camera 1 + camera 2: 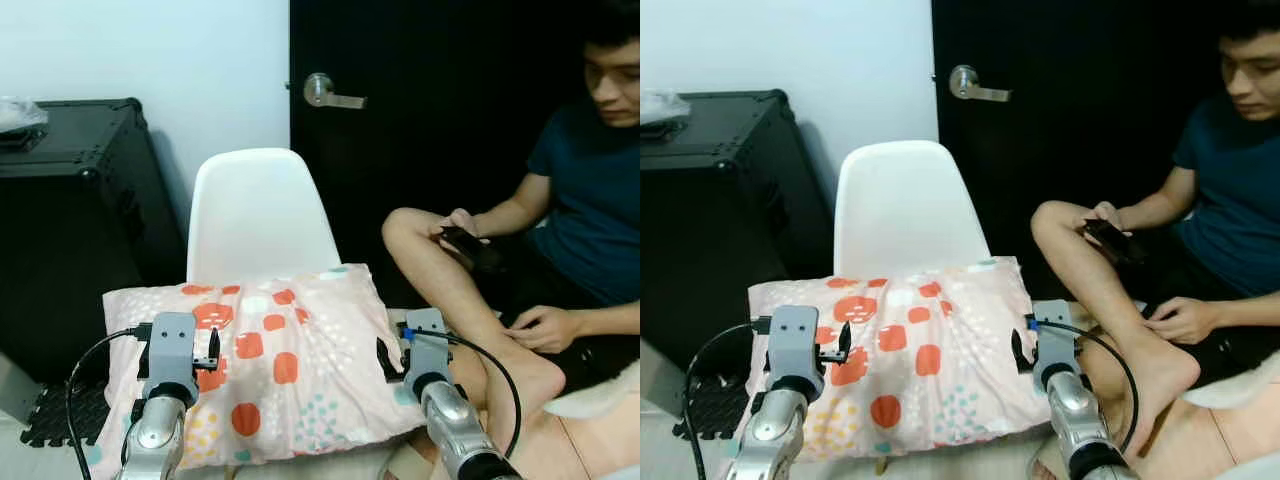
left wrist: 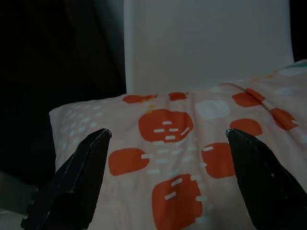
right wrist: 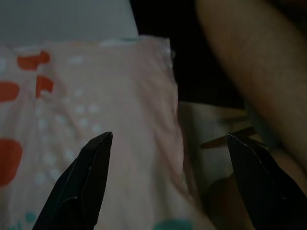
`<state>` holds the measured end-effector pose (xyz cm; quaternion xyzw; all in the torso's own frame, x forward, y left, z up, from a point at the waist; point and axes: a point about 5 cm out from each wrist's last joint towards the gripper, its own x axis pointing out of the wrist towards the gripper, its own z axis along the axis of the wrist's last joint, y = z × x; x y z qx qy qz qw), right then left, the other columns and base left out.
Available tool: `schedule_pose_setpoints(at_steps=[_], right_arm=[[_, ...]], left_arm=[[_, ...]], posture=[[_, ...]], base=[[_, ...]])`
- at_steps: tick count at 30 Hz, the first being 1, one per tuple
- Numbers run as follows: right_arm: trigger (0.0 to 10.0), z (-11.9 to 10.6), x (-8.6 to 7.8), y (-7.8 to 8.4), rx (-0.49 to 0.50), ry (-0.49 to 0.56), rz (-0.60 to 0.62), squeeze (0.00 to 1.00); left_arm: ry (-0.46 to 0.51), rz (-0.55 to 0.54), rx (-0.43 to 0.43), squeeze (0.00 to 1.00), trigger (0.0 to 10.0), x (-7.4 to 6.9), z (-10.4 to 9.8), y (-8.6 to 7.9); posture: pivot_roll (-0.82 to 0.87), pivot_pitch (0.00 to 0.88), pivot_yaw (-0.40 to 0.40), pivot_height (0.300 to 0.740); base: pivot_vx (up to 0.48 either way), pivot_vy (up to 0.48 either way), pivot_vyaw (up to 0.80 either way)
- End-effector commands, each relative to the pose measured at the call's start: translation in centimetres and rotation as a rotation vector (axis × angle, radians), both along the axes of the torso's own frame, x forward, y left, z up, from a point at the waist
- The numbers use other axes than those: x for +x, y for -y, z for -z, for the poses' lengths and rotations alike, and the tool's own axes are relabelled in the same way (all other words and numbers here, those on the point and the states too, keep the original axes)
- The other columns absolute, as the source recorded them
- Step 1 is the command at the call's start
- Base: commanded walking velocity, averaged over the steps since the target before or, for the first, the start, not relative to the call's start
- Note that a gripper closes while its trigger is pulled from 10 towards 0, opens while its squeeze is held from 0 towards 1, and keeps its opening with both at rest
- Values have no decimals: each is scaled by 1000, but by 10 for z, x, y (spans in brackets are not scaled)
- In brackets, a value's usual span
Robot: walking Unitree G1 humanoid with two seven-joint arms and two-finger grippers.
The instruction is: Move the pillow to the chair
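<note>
We see the pillow (image 1: 270,355) lying across the seat of the white chair (image 1: 256,215), overhanging on both sides. Our left pincer (image 2: 165,139) gapes wide over the pillow's left half, holding nothing. Our right pincer (image 3: 168,143) is equally wide open and empty at the pillow's right edge; its wrist view shows a person's leg (image 3: 254,67) just beyond the pillow. Both arms reach forward, level.

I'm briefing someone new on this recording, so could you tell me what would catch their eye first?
The pink pillow with orange spots lies across the seat of the white chair, right before the robot. The left end effector and right end effector, both open, flank the pillow's two ends. A person sits to the right by the dark door, holding a phone.
</note>
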<state>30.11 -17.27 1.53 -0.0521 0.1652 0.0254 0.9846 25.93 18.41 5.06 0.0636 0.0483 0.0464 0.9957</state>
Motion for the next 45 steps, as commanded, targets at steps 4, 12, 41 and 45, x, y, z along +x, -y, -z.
schedule_pose_setpoints(at_steps=[4, 12, 41, 45], right_arm=[[10000, -5, 11, -1, -42, -33, 39, 0], [10000, -3, 14, 13, 12, -113, 153, 0], [10000, -5, -11, 113, -71, -240, 511, 0], [10000, 0, -20, 121, -84, -263, 541, 0]], left_arm=[[-2, -10, 33, 0, 10000, -2, -3, -11], [6, -4, 66, 0, 10000, -11, -8, -15], [33, 10, 105, 0, 10000, -14, -30, -26], [30, 10, 106, 0, 10000, -14, -31, -27]], posture=[[100, 85, -7, 740], [130, 147, -25, 740], [153, 181, -2, 740], [153, 180, -1, 740]], base=[[0, 0, 0], [0, 0, 0], [0, 0, 0], [0, 0, 0]])
